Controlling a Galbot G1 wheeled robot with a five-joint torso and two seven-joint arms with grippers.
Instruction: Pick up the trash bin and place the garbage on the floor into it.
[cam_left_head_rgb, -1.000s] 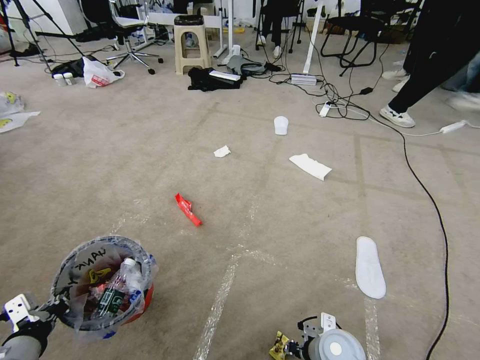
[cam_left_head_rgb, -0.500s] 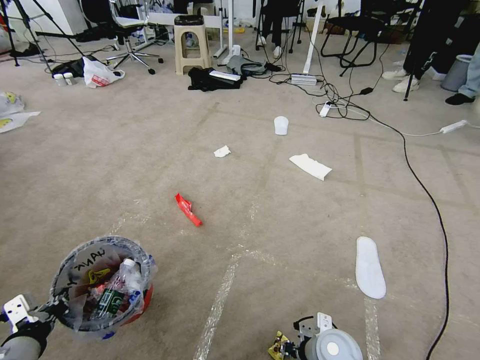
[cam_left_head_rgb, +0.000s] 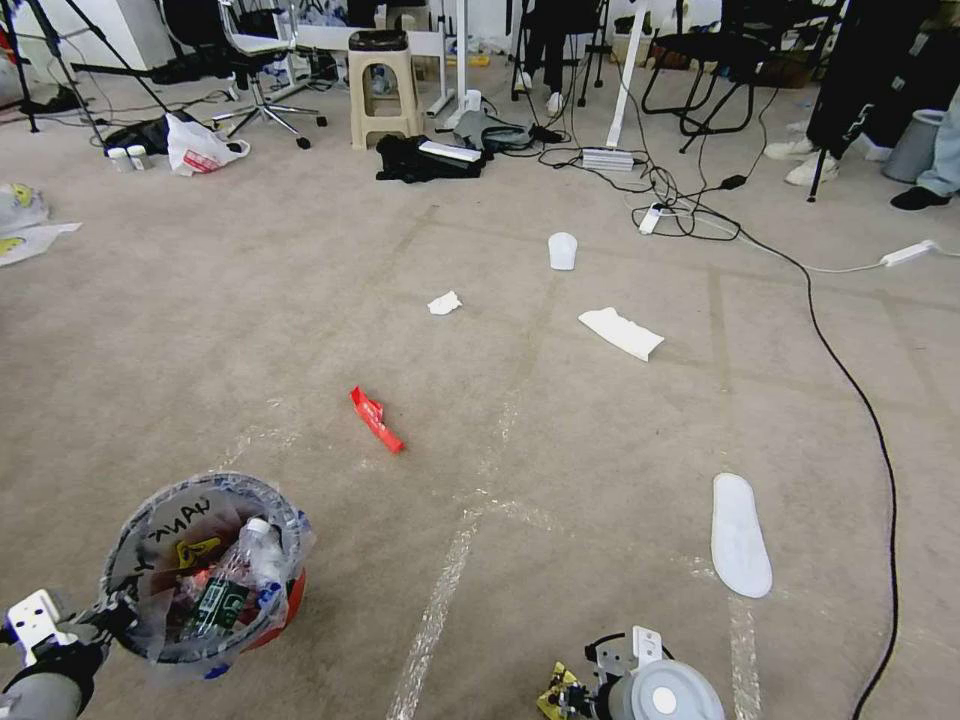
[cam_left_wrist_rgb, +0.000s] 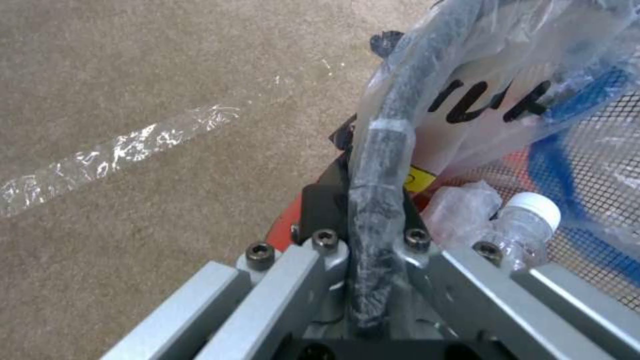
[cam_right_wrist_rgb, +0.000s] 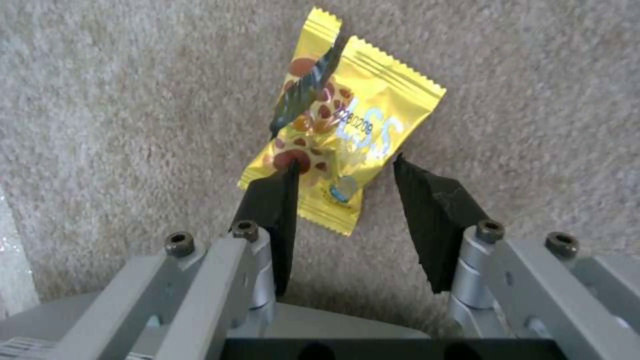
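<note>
The step in hand is taking up the yellow snack wrapper (cam_right_wrist_rgb: 340, 145), which lies flat on the carpet (cam_left_head_rgb: 560, 420) at the near edge of the head view, just beside a clear tape line (cam_left_head_rgb: 432, 615). The right gripper (cam_right_wrist_rgb: 343, 192) is poised directly over it with its two black fingers (cam_right_wrist_rgb: 272, 210) parted about as wide as the wrapper's lower end; one fingertip overlaps that end, the other stands over bare carpet just beside it, and nothing is gripped. To do this well, I would press both tips into the pile before closing, because a thin foil packet lying flat gives little to pinch and may slide out or simply buckle. The left gripper (cam_left_wrist_rgb: 370, 240) is clamped shut on the bag-wrapped rim of the red trash bin (cam_left_head_rgb: 205, 575), holding it near the left-hand near corner of the view, with a green-labelled bottle (cam_left_head_rgb: 232, 590) and other litter already inside. The bin should stay level, mouth up, for the drop. A red wrapper (cam_left_head_rgb: 376, 419), a crumpled tissue (cam_left_head_rgb: 444, 302), a white paper (cam_left_head_rgb: 621, 332) and a white cup (cam_left_head_rgb: 562, 250) lie farther out, well apart.
</note>
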